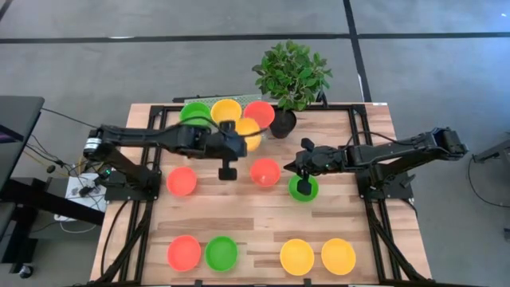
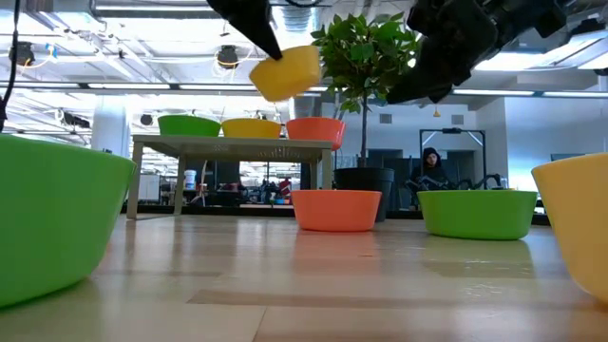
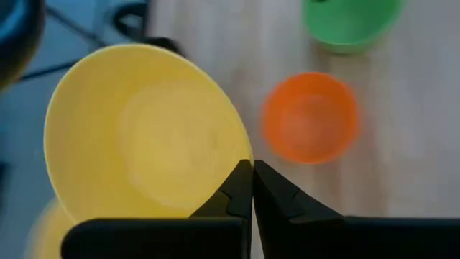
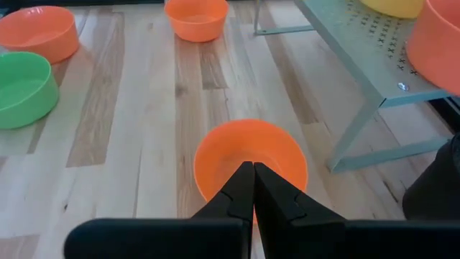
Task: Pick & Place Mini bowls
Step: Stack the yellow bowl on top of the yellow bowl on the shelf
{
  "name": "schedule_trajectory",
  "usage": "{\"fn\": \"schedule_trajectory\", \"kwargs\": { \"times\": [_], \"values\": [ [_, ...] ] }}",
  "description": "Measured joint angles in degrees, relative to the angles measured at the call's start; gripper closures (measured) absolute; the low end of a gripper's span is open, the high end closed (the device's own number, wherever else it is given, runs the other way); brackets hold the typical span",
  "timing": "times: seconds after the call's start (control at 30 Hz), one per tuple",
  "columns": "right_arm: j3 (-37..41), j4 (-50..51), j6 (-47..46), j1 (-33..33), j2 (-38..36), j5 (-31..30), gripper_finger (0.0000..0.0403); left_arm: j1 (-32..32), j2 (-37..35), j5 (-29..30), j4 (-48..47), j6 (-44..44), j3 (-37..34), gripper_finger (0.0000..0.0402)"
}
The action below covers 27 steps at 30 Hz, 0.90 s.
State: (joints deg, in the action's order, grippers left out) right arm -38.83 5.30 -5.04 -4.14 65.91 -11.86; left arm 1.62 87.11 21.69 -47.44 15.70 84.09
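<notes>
We see a yellow mini bowl (image 3: 144, 137) pinched at its rim by the left end effector (image 3: 252, 188), lifted and tilted above the desk (image 1: 263, 219) near the small raised rack (image 4: 359, 65) at twelve o'clock, which carries green, yellow and red-orange bowls. The right end effector (image 4: 253, 188) hangs clenched and empty over a red-orange mini bowl (image 4: 250, 162) at the desk's centre, with a green mini bowl (image 1: 303, 188) just beside it at four o'clock. We can read no brand or writing anywhere.
</notes>
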Motion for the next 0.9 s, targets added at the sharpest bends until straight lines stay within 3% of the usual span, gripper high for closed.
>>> {"fn": "schedule_trajectory", "kwargs": {
  "times": [0.07,0.17,0.5,0.9],
  "values": [
    [0.0,0.4,0.0,0.0,0.0,0.0,0.0400,-1.8,-1.5,3.3,-0.1,1.7,0.2,0.0398],
    [0.0,0.9,0.0,0.0,0.0,0.0,0.0400,-6.2,-3.4,2.9,-0.7,2.1,0.2,0.0398],
    [0.0,0.9,0.0,0.0,0.0,0.0,0.0400,-23.5,-3.7,-10.4,-0.2,2.0,-3.2,0.0398],
    [0.0,0.9,0.5,0.1,0.0,0.0,0.0400,-24.9,-3.8,-13.2,0.3,2.1,-6.2,0.0398]
  ]
}}
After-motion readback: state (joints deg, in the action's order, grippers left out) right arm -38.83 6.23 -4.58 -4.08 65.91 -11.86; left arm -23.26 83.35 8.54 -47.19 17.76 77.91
